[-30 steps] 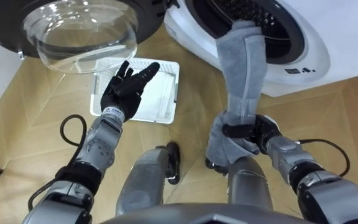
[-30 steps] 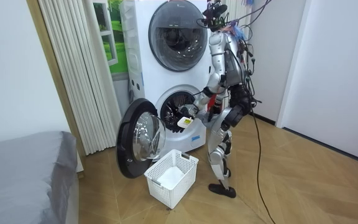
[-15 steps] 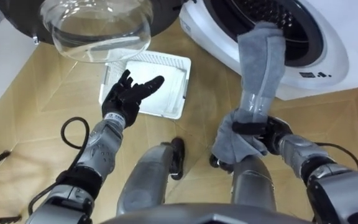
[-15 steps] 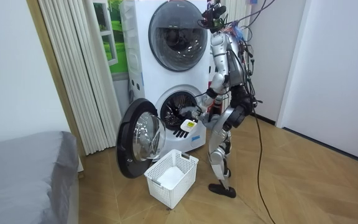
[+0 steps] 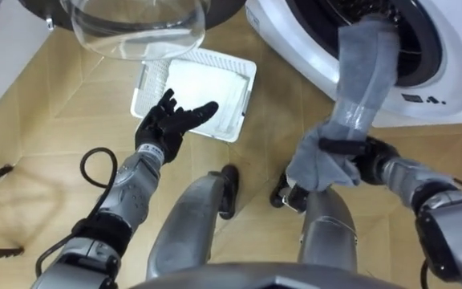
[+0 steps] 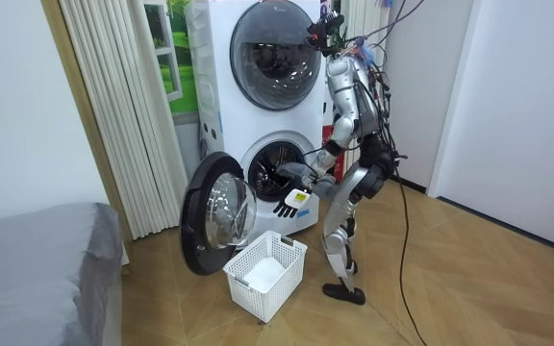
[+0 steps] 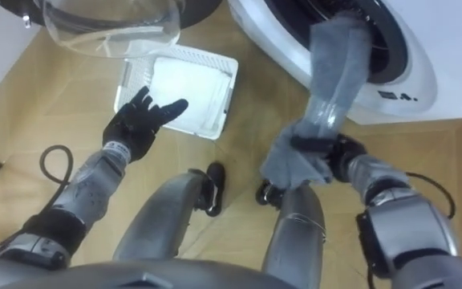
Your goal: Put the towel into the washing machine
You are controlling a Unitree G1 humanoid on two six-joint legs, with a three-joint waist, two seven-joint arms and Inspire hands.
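The right hand, fingers clenched round the bottom of the towel, has moved closer, so the top end above them now pokes deeper into the washing machine, while the left hand stays loose and open.

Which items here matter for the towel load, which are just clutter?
In play: grey towel, gripped by right hand; lower washing machine, its open door.
Lying about: white laundry basket, bed, curtain; left hand open, idle.
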